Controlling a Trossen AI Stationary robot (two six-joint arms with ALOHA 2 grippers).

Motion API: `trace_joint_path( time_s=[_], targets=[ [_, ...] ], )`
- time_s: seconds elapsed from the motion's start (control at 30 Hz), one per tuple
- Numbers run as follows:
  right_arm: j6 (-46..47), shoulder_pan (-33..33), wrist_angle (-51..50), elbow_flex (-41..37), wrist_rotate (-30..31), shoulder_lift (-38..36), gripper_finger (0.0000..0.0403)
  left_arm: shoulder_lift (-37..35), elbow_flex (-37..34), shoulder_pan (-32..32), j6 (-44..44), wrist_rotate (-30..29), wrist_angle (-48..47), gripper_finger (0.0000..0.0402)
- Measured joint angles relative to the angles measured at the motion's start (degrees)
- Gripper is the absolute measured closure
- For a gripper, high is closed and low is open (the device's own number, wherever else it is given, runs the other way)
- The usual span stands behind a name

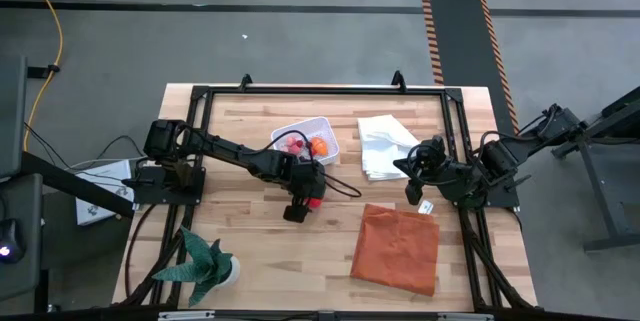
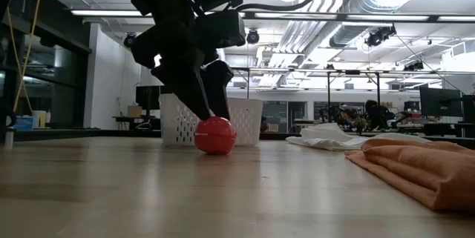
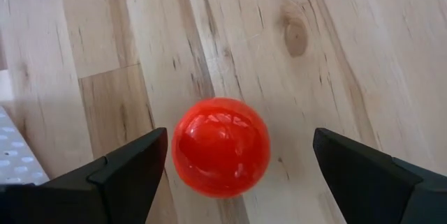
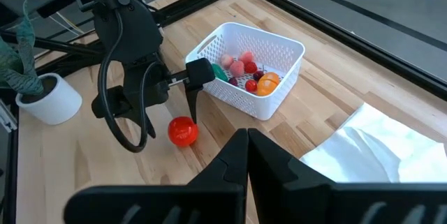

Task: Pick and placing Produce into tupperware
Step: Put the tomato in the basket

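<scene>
No writing is readable anywhere. The left gripper point(image 3: 234, 165) stands spread wide around a red ball point(image 3: 221, 146) on bare table point(image 3: 363, 56), nothing clamped. The tub point(image 4: 276, 67), just behind it, holds produce point(image 4: 250, 70). The right gripper point(image 4: 246, 155), fingers together, waits well apart.

The place was a robotics lab or industrial workshop. Beyond the left gripper point(image 2: 204, 112), the low view looked into a large open hall with exposed ceiling ducts point(image 2: 356, 4), strip lights point(image 2: 111, 13) and distant benches carrying monitors point(image 2: 441, 103). From above, a butcher-block table point(image 1: 250, 231) in a black metal frame point(image 1: 320, 89) stood on bare grey concrete, with hazard-striped floor matting point(image 1: 462, 41) and a yellow cable point(image 1: 48, 31) well away from either gripper.
</scene>
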Motion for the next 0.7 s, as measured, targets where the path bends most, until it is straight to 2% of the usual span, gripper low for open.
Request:
trace_joint_path(
  time_s=[0.3, 0.7],
  targets=[
    [0.00, 0.00, -0.02, 0.00, 1.20, 0.00, 0.0402, 0.00, 0.00, -0.04, 0.12, -0.16, -0.21, 0.0063],
    [0.00, 0.00, -0.39, 0.00, 1.26, 0.00, 0.0402, 0.00, 0.00, -2.05, 0.55, 2.65, -0.94, 0.0082]
  ],
)
